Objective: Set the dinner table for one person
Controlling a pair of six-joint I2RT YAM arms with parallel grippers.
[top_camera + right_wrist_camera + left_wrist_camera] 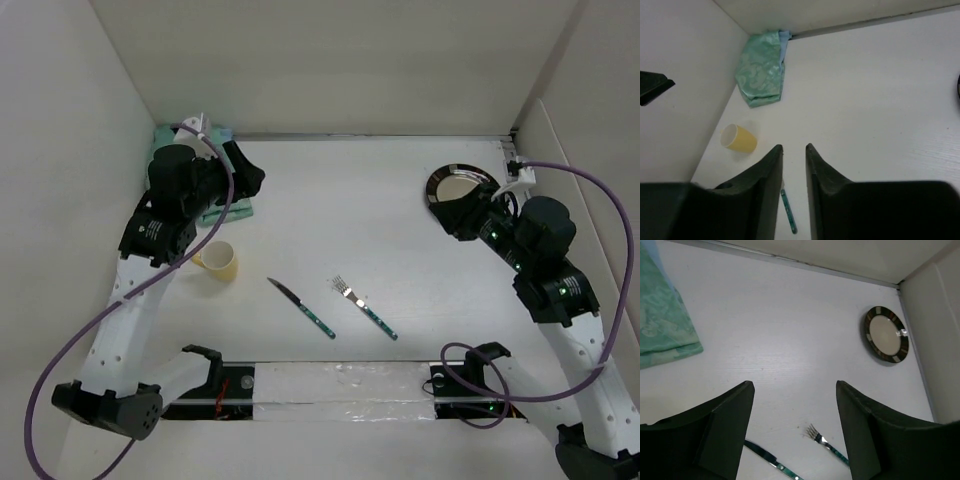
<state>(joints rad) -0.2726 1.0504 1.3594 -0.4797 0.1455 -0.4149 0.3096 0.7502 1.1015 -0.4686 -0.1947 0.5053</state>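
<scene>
1. Nearest the arm bases, a knife point(300, 308) and a fork point(362, 306) lay side by side but apart on the dinner table point(350, 200), the plain white top that filled the space between the upright panels.
2. A yellow cup point(222, 260) sat left of the knife. Of the wrist views, only the right one caught it point(738, 138).
3. The left gripper point(795, 385) hung over the table with its jaws spread wide and nothing between them.
4. The right gripper point(794, 147) showed only a narrow gap, also holding nothing.
5. Far right, a dark-rimmed plate point(460, 188) lay close to the right gripper. The left wrist view showed it whole point(886, 334), beside the side panel.
6. A mint-green cloth point(760, 70) lay in the far left corner, half hidden by the left arm in the top view.
</scene>
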